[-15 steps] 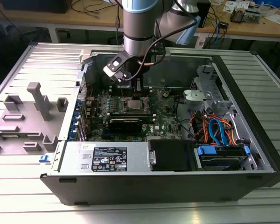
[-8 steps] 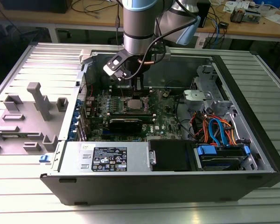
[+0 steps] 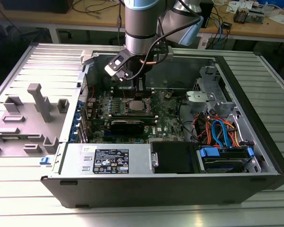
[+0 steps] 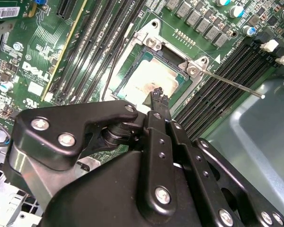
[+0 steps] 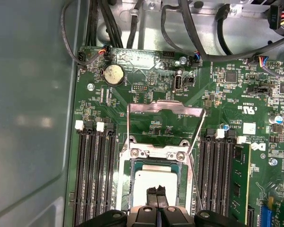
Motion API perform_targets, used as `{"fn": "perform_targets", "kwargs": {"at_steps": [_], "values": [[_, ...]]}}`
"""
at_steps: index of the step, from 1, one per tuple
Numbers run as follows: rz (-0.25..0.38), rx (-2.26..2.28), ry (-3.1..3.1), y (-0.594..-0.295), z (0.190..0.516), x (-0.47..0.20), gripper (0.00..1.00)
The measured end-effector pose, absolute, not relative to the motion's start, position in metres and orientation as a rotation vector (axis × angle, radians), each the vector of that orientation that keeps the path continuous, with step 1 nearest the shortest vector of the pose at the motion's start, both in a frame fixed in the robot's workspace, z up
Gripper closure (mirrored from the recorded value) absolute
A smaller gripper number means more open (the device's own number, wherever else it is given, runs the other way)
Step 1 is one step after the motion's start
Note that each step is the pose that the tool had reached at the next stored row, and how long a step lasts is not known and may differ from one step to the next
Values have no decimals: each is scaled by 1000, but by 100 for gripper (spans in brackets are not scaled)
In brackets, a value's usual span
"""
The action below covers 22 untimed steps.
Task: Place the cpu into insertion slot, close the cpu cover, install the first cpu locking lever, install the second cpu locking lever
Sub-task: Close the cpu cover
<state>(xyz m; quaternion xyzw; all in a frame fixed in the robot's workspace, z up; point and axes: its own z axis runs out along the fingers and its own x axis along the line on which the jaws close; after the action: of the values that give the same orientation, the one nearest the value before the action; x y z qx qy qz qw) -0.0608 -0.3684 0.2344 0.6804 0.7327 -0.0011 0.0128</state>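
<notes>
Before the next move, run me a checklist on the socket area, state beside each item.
1. cpu lying in the insertion slot: ok.
2. cpu cover closed: not ok, it stands swung open off the slot.
3. locking lever latched: not ok, it sticks out free.
4. hand empty: ok, shut above the cpu, holding nothing.
5. hand touching the cpu: cannot tell.

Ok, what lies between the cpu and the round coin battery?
In the first wrist view, the cpu cover, standing open, lies between the cpu and the coin battery.
</notes>
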Motion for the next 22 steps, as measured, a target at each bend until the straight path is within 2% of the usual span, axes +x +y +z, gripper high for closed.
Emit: {"fn": "perform_targets", "kwargs": {"at_steps": [22], "values": [[-3,2120,2284,-368,239,-61,89]]}}
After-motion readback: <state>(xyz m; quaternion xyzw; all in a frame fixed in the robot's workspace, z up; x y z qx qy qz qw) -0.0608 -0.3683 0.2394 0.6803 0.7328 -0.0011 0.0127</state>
